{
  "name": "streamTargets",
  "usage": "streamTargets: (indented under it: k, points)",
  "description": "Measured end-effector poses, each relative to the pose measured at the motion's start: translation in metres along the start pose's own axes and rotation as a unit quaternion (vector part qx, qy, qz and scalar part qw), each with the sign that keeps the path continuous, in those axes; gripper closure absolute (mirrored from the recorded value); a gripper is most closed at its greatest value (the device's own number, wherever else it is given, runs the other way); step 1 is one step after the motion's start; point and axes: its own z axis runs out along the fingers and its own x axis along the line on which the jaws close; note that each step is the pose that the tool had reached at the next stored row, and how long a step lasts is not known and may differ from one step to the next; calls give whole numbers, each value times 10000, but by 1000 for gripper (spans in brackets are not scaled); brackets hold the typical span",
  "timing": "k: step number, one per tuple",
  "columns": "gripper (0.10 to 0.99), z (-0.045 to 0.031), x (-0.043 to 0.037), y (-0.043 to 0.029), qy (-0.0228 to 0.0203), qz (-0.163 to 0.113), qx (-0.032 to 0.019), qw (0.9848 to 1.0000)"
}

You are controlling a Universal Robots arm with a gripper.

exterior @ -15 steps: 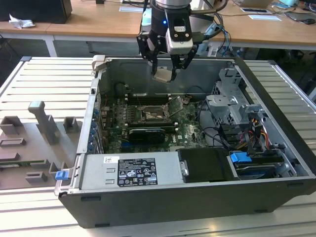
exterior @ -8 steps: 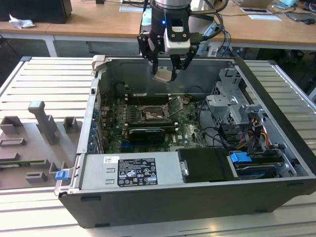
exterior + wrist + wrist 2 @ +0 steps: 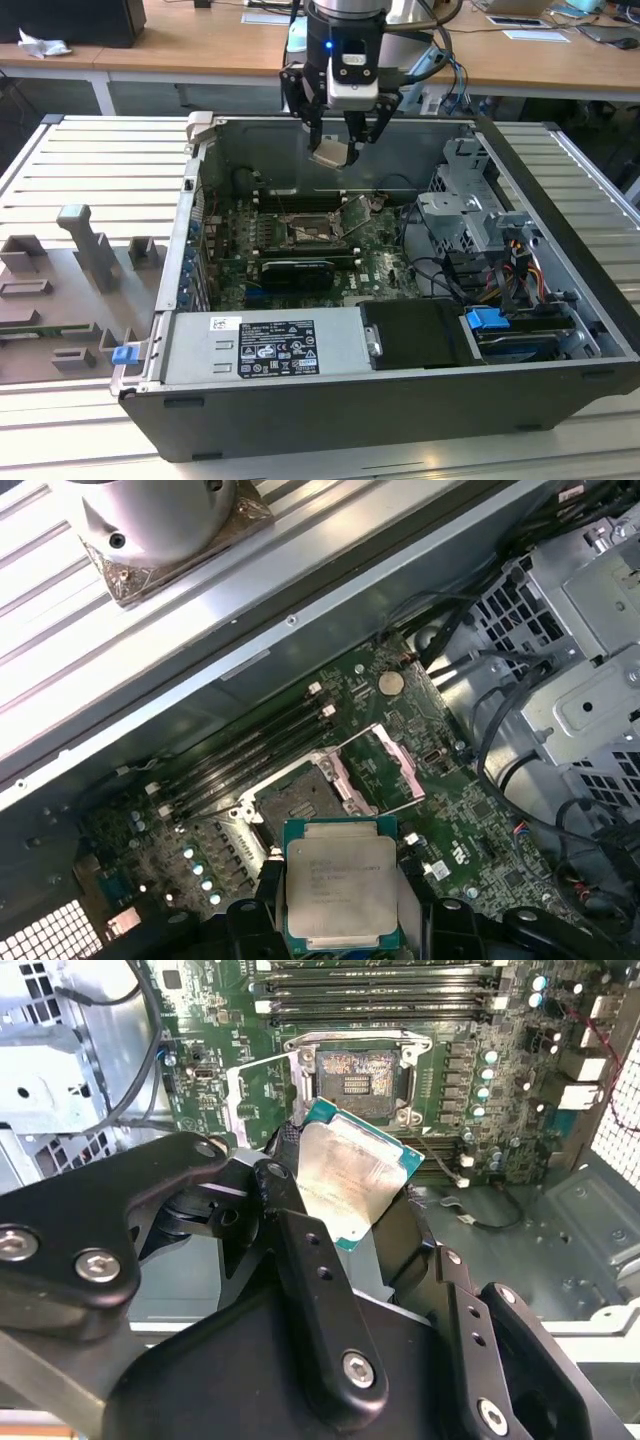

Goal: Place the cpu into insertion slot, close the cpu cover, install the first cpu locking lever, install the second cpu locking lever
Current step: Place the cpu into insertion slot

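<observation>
A: Claw [image 3: 340, 138] first. Clamped or slack?

B: Clamped on the cpu [image 3: 340, 892], with black fingers [image 3: 300, 1230] pressing two opposite edges. Hanging above the open computer case [image 3: 350, 425], well clear of the motherboard [image 3: 470, 815], chip face tilted in the exterior view.

A: Likely feel of the chip?

B: Probably light, thin and rigid, with no flex expected. Smooth metal lid, pale silver-beige, so likely slippery under hard pads. Green board rim round it, square with sharp corners. Best taken by the edges, as here. Underside contacts presumably delicate and worth keeping off.

A: And below?

B: Bare insertion slot [image 3: 295, 795], a dark square with a black rim inside a silver surround. Looks fragile too, judging by the fine contact field. Beside it the cpu cover [image 3: 408, 773], swung up on its hinge, a thin silver frame with a cut-out centre. Chip not yet seated, plate not yet closed.

A: Further out?

B: Long narrow memory slots [image 3: 380, 1000] alongside the socket. Black graphics card [image 3: 292, 272] nearer the camera in the exterior view. Grey perforated drive cage [image 3: 470, 215] toward the exterior view's right, with tangled black cables [image 3: 430, 270] beneath. All of it on a ribbed metal desk [image 3: 90, 170].
</observation>
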Motion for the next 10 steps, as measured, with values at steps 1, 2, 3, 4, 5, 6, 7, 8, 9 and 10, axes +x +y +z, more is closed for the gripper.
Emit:
streamTargets:
  k: [1,2,3,4,5,6,7,8,9,10]
  points:
    - [549,1,0,0,-4,45,0,10000]
    - [549,1,0,0,-8,88,0,10000]
    - [549,2,0,0,-12,128,-1,9999]
    - [549,3,0,-1,-19,207,-1,9998]
    - [549,5,0,-1,-34,353,0,9994]
    - [549,7,0,-1,-45,482,-3,9988]
    - [549,8,0,-1,-51,549,-4,9985]
    - [549,8,0,-1,-54,588,-4,9983]
    - [549,9,0,-1,-57,621,-5,9981]
    - [549,10,0,-1,-67,745,-7,9972]
